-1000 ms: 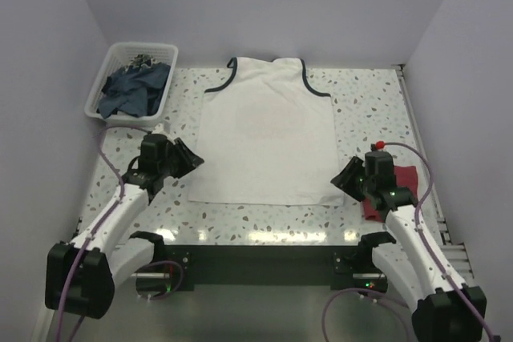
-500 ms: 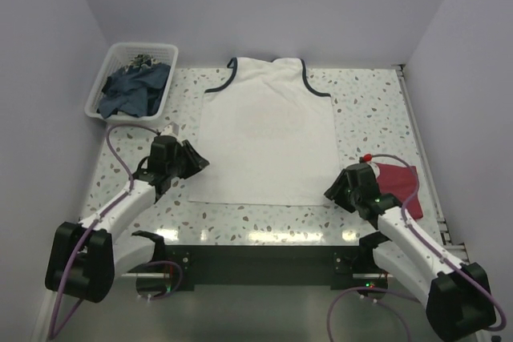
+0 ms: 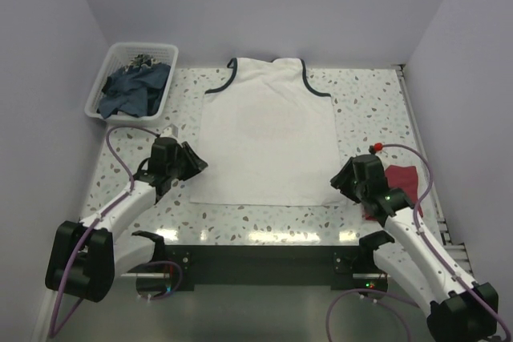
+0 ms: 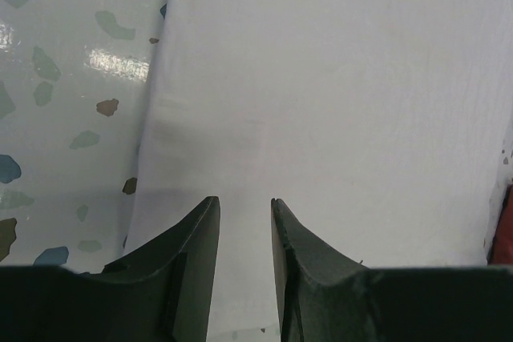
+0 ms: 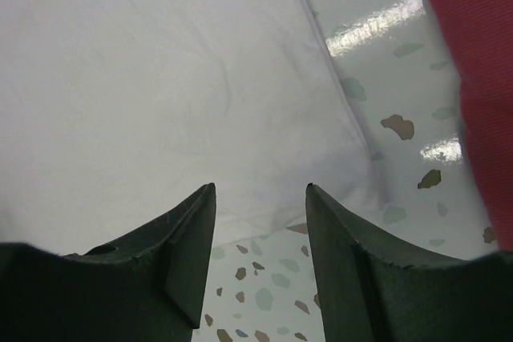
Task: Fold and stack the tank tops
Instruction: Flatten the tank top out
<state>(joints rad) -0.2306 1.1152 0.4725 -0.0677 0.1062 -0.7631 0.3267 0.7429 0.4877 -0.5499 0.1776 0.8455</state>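
Note:
The white tank top [image 3: 268, 134] lies spread flat in the middle of the table, with navy trim at its neck and armholes on the far side. My left gripper [image 3: 194, 162] hovers at its near left corner. In the left wrist view that gripper [image 4: 243, 203] is open by a narrow gap over the white cloth [image 4: 337, 102], with nothing between the fingers. My right gripper [image 3: 341, 180] is at the near right corner. It stands open [image 5: 260, 190] over the hem's corner [image 5: 160, 78]. The dark red tank top [image 3: 403, 180] lies bunched at the right, partly under the right arm.
A white basket [image 3: 107, 78] holding blue clothes stands at the back left. Speckled tabletop [image 3: 365, 110] shows on both sides of the white top. The table's front edge [image 3: 264, 239] runs just in front of both grippers, on the near side. White walls close in the left, back and right.
My left gripper has lowered slightly over the white top's near left corner. My right gripper is still at the near right corner and its jaws have widened a little.

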